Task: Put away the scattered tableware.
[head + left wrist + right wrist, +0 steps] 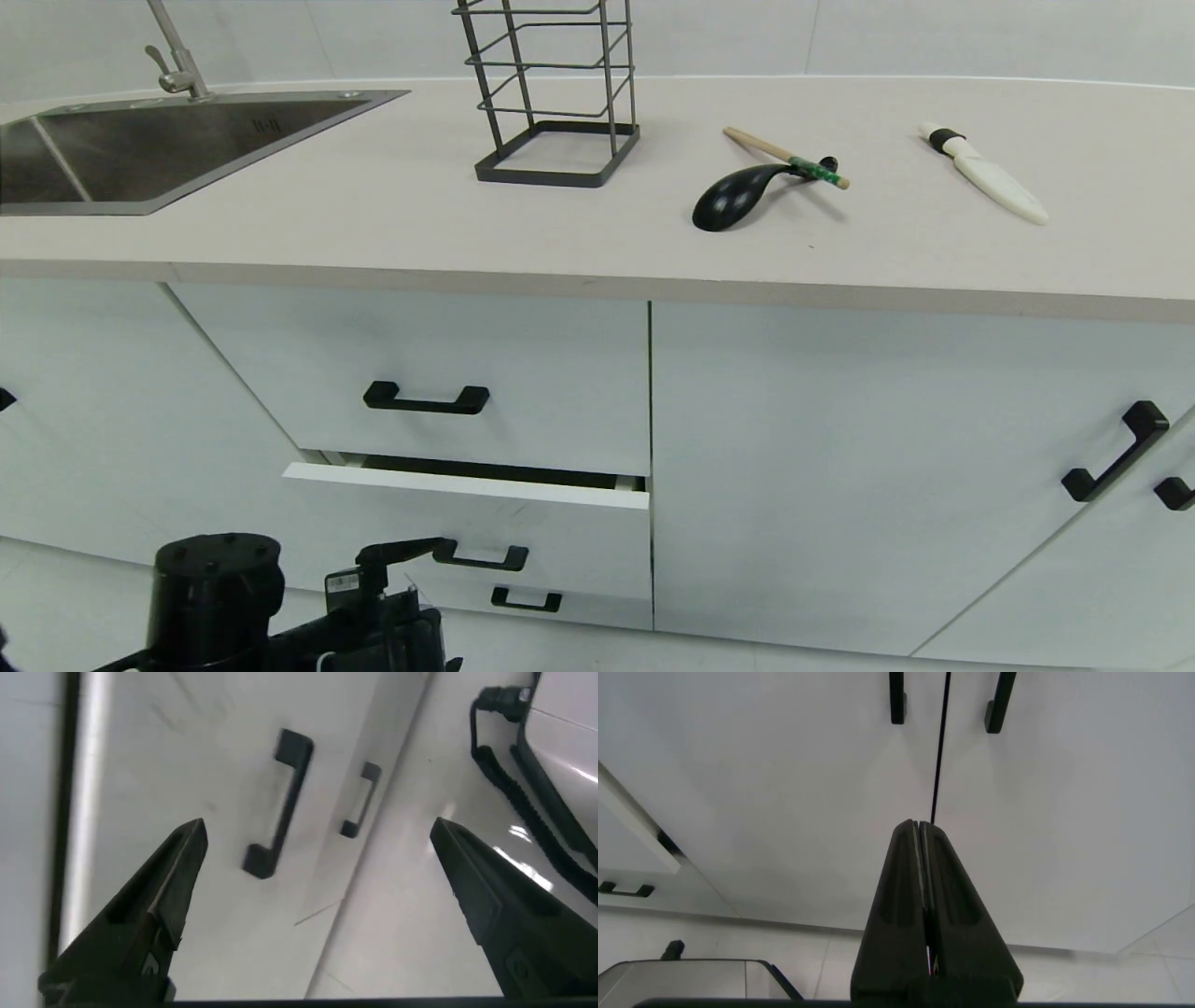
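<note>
On the countertop lie a black spoon, a pair of wooden chopsticks resting across its handle, and a white knife with a black band to the right. A dark wire rack stands left of them. Below the counter, the middle drawer is pulled out a little. My left gripper is open and empty, low in front of that drawer's black handle. My right gripper is shut on nothing, facing the white cabinet doors.
A steel sink with a tap is set in the counter at the far left. The closed top drawer and the bottom drawer's handle sit above and below the open one. Cabinet doors with black handles lie to the right.
</note>
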Robot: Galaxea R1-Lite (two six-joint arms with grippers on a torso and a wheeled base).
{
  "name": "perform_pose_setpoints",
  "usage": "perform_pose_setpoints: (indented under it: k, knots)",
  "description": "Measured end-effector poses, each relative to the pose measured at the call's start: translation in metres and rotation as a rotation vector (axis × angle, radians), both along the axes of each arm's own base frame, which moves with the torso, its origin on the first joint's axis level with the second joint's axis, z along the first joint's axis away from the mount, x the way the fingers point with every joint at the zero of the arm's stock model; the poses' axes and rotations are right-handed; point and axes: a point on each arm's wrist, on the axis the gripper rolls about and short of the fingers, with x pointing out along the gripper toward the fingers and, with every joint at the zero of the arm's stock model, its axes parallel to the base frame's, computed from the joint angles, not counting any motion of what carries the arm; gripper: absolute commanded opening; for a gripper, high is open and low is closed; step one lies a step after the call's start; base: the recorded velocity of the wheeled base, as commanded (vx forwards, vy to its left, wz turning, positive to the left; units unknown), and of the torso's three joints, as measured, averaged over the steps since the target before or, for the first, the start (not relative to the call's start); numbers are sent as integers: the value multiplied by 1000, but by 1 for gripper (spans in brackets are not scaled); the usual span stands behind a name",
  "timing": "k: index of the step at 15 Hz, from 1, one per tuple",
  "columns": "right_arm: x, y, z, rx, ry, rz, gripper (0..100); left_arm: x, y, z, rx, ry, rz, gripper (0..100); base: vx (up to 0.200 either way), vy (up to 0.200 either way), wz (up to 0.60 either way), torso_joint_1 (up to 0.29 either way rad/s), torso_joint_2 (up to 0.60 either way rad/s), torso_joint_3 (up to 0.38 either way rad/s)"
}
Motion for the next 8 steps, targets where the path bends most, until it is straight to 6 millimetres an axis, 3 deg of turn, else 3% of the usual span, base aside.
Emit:
perform_pose_setpoints:
  k: [3, 8]
  knots:
    - [0, 0, 0, 0, 0, 0, 0, -8, 2, 20, -67, -75, 20, 100, 0, 0, 0, 0, 0, 0]
    - [0, 0, 0, 0, 0, 0, 0, 13, -5, 34, -102, -130, 29, 100, 0, 0, 0, 0, 0, 0]
